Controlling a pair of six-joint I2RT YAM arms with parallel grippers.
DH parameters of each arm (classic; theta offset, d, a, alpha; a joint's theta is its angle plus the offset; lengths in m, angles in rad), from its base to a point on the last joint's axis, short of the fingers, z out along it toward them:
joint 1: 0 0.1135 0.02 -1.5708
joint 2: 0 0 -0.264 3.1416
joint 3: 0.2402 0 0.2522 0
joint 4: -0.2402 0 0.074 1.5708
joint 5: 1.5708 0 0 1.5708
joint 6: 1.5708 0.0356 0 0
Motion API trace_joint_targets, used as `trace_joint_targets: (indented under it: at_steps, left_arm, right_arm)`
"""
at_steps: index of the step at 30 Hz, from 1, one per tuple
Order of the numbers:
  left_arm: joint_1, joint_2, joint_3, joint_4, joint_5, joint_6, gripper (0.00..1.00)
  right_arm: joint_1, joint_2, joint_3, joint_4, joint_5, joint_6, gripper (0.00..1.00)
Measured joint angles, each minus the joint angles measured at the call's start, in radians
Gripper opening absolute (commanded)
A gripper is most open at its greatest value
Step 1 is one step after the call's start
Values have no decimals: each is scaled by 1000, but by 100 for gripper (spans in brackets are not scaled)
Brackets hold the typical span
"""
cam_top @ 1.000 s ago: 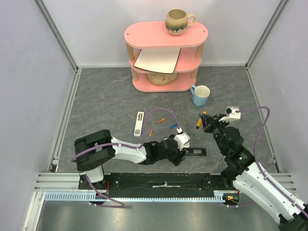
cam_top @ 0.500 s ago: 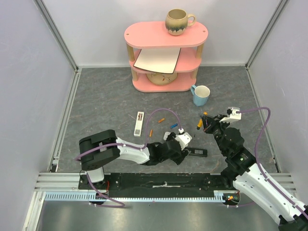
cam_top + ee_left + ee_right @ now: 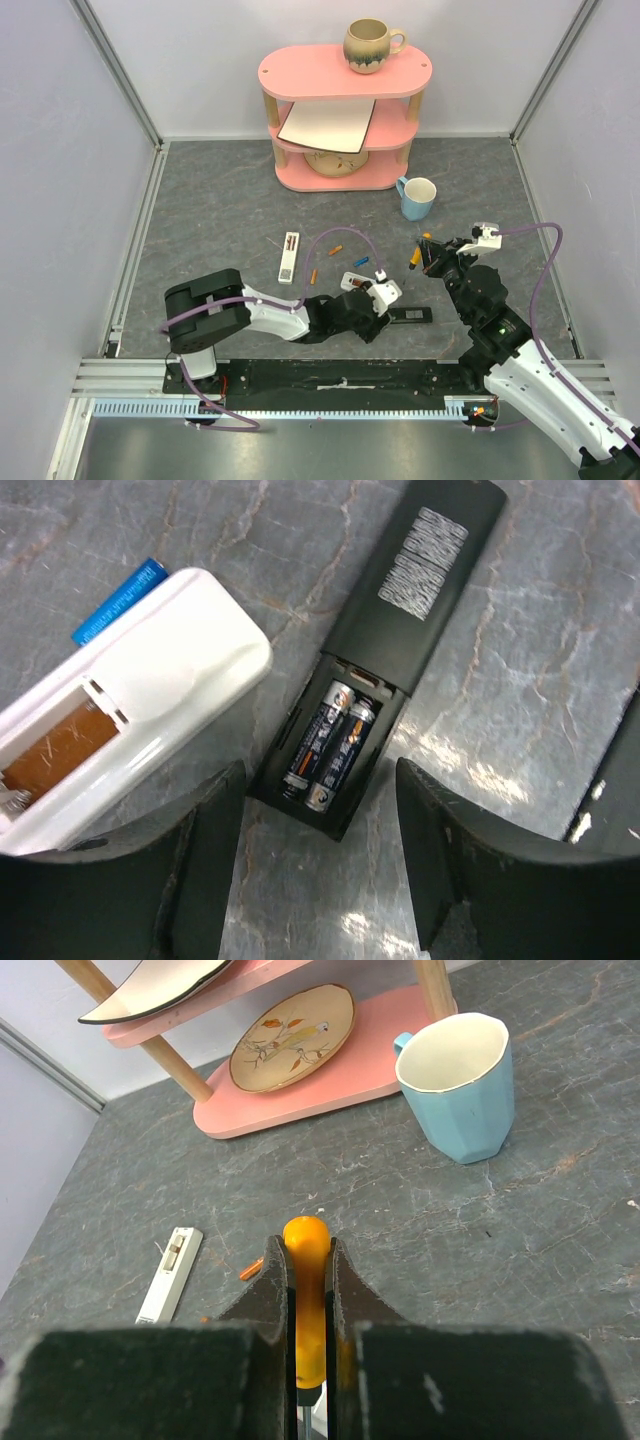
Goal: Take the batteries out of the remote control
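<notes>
A black remote [image 3: 420, 570] lies with its battery bay open, and two dark batteries [image 3: 333, 745] sit side by side in it. It also shows in the top view [image 3: 412, 315]. My left gripper [image 3: 320, 880] is open just short of the bay end, one finger on each side, touching nothing. A white remote [image 3: 130, 710] lies to the left with an empty bay, and a blue battery [image 3: 118, 602] lies beyond it. Loose orange batteries [image 3: 336, 249] lie on the table. My right gripper [image 3: 308, 1360] is shut on an orange-handled screwdriver [image 3: 307, 1260], held off to the right of the remotes [image 3: 425, 255].
A long white piece [image 3: 289, 257] lies left of the loose batteries. A blue mug [image 3: 418, 197] stands in front of the pink shelf [image 3: 340, 120], which carries a plate and a brown mug [image 3: 368, 45]. A dark flat piece [image 3: 612, 780] lies at the right edge of the left wrist view.
The left arm has shifted slightly, and the white remote now shows beside its wrist in the top view. The right arm and the screwdriver have barely moved.
</notes>
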Motion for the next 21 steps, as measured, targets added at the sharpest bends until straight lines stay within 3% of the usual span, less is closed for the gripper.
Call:
trace_joint_targets:
  at_steps: [7,13,21]
  left_arm:
    - [-10,-33,-61,51,35,-31,60]
    - [-64,-1,-26,40,-52,-80,44]
    - [-82,-24,-48,24,-133,-166,43]
  right_arm:
    - [0,7,-10,1,-1,0,0]
    - [0,26,-22,-2,-5,0,0]
    - [0,50,-40,10,-56,-1,0]
